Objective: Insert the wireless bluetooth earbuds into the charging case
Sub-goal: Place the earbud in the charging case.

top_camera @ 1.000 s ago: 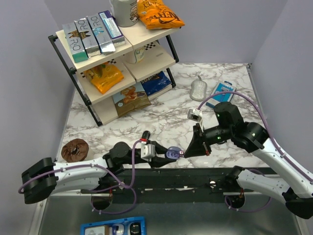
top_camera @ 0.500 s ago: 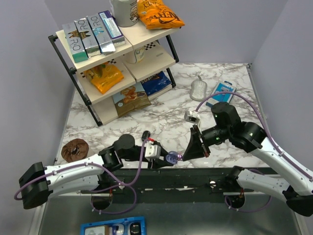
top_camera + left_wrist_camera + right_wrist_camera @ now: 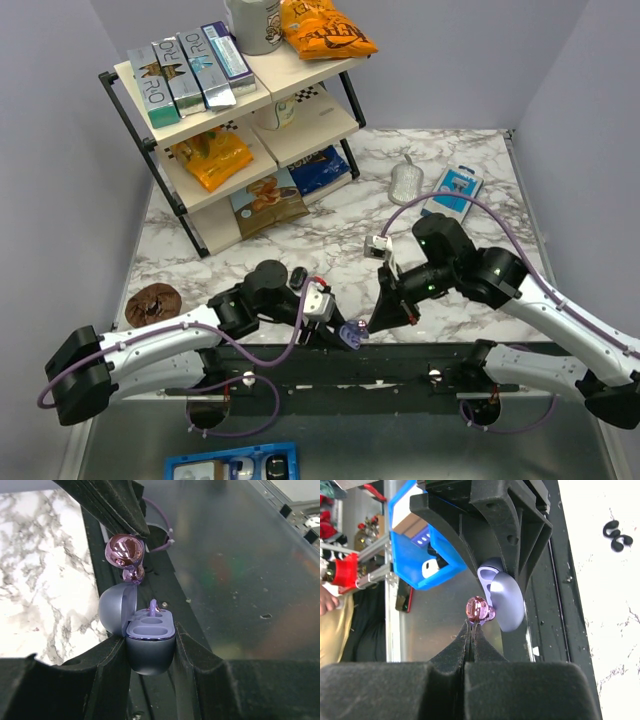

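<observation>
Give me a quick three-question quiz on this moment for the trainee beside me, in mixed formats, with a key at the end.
1. True or false: the lid of the charging case is shut.
2. Multiple choice: the right gripper pinches A) a shiny pink earbud B) a screw C) nothing.
3. Fill in: the case is clamped between the fingers of the ___ gripper.

Key: 1 false, the lid stands open. 2 A. 3 left, meaning the left gripper.

"RO" on boxes (image 3: 185, 70) atop shelf rack (image 3: 305, 68) (other print too small).
</observation>
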Controlling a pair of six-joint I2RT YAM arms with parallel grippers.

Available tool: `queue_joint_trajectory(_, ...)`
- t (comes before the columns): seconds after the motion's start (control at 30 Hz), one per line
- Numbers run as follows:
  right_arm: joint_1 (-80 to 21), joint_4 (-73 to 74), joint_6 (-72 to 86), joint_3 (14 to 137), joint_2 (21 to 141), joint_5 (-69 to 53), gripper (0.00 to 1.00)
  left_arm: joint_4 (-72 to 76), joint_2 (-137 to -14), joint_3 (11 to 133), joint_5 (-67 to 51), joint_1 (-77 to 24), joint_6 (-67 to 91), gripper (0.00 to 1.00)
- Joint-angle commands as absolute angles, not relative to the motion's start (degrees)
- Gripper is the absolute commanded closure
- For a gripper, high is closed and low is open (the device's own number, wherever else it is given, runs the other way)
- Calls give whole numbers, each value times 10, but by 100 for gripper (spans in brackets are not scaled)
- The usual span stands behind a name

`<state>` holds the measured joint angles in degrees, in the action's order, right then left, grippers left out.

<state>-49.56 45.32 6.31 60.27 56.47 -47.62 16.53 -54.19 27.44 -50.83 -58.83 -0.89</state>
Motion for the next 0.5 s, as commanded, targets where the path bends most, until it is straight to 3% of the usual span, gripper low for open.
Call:
queue_joint_trajectory(0.0, -506, 472, 46, 617, 577, -444, 99, 160, -548, 292, -575, -586, -9, 100)
queue_joint_trajectory(0.47, -525, 465, 42, 612, 576, -459, 99, 118, -589, 316, -594, -567, -39, 100)
